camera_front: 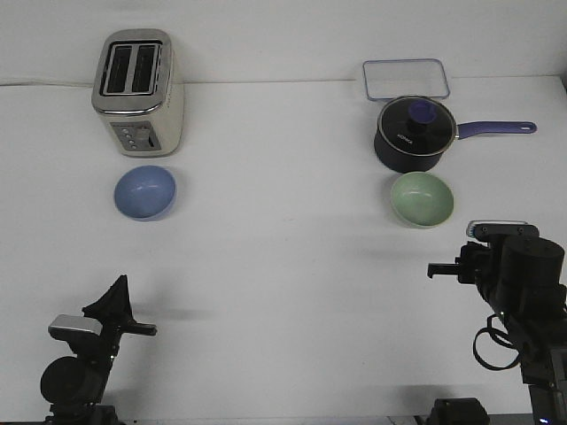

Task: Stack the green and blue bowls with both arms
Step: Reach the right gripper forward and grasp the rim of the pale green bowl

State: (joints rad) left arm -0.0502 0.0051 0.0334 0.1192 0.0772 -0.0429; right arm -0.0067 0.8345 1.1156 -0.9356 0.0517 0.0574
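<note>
The light blue bowl (145, 191) sits upright on the white table at the left, just in front of the toaster. The pale green bowl (423, 198) sits upright at the right, just in front of the saucepan. The bowls are far apart. My left gripper (117, 299) is low at the near left, pointing forward, well short of the blue bowl and holding nothing. My right gripper (440, 269) is at the near right, pointing left, a little nearer than the green bowl and holding nothing. Both sets of jaws are shut.
A silver toaster (139, 91) stands at the back left. A dark navy saucepan (415, 135) with a lid and a purple handle stands at the back right. A clear rectangular container (405, 79) lies behind it. The white table (283, 266) spans the view.
</note>
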